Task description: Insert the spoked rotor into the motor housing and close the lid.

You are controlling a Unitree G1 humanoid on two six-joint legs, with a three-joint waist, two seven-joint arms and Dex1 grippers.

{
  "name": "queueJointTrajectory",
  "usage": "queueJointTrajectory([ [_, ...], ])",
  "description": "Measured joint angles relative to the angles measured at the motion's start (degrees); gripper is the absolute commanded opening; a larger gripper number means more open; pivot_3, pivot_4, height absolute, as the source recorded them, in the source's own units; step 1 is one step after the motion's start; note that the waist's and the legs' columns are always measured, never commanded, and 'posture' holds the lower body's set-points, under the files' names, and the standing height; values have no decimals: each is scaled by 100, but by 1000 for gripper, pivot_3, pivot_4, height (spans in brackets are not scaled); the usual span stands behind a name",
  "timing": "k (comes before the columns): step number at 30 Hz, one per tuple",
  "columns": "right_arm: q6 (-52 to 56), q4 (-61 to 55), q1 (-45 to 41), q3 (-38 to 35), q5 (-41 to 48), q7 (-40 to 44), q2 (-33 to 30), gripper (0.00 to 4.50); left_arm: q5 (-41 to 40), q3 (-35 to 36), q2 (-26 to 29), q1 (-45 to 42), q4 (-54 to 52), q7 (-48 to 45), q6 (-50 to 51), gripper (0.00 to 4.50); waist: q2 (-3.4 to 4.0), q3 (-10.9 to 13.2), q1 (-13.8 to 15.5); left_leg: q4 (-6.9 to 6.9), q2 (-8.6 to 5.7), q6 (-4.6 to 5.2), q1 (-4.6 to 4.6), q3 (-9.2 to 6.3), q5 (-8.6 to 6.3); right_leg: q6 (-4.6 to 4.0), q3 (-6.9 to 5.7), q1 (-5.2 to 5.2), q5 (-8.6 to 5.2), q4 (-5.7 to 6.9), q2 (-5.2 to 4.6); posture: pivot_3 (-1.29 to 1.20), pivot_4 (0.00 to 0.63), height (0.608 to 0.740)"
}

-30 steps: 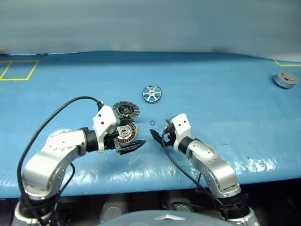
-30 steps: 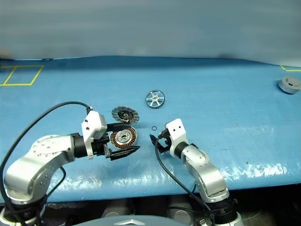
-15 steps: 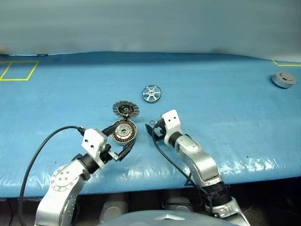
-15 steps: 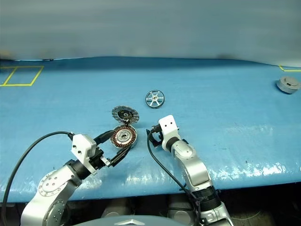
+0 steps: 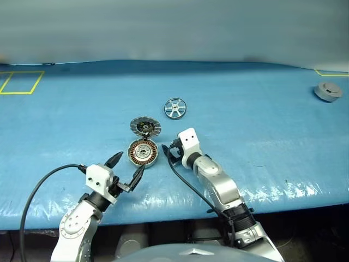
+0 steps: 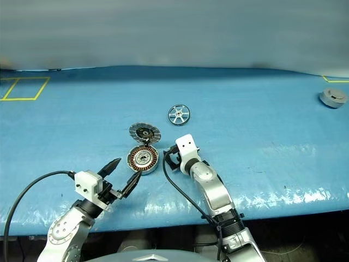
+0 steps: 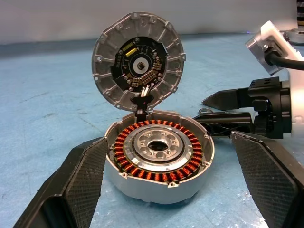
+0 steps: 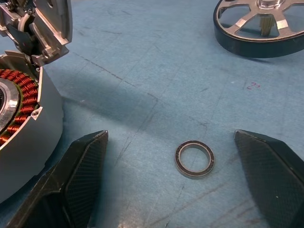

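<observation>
The motor housing (image 5: 143,153) sits mid-frame on the blue table (image 5: 262,120), its lid (image 5: 145,127) propped open behind it. The spoked rotor (image 5: 175,108) lies upper right. Both end effectors, left (image 5: 126,167) and right (image 8: 171,185), are spread, empty; a small ring (image 8: 194,159) lies between the right fingers.

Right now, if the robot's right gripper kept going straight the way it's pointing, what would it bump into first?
Probably the small washer ring, lying on the blue table between the open right gripper's fingers. The spoked rotor sits farther on.

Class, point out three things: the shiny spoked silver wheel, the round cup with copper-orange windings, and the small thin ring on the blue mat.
Spoked silver wheel (image 5: 175,108), left eye view, hub.
Copper-wound cup (image 7: 159,147), left wrist view, silver hub.
Thin ring (image 8: 194,159), right wrist view, its band.
</observation>
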Motion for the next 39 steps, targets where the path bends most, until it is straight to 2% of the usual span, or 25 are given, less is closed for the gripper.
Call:
queueJointTrajectory([
  [10,26,-78,94,-62,-118,-1,-63,662,-52,-39,-37,133,396,33,-126,4500,-2,-3,-12,-9,2,1,0,0,0,7,-1,-1,-4,-6,1,0,150,740],
  [17,544,-1089,673,-29,-55,328,-555,651,-63,-95,-81,159,562,25,-287,4500,-6,-8,20,-11,3,4,-5,-2,-2,24,-2,2,-17,-24,-2,0,150,740],
  [21,1266,-2080,928,92,230,906,-1176,651,-30,-151,-67,132,659,8,-375,4500,-4,-6,22,-11,8,8,-14,-3,-3,26,-3,2,-14,-41,-2,0,150,740],
  [26,2007,-3202,661,265,656,1534,-1680,651,21,-170,55,13,757,-20,-478,4500,-4,-6,12,-14,9,10,-13,-3,-3,24,-8,2,-13,-47,4,0,150,740],
  [31,2458,-3331,107,618,708,1341,-1230,651,55,-193,111,-30,962,-28,-588,4500,-5,-6,7,-19,10,9,-15,-6,-3,24,-11,0,-10,-51,5,0,150,740],
  [39,2546,-2269,-357,1239,355,703,-414,651,59,-207,130,-75,1199,-49,-716,4500,-5,-6,15,-22,7,13,-21,-9,-5,2,-13,1,13,-71,-2,0,150,740],
])
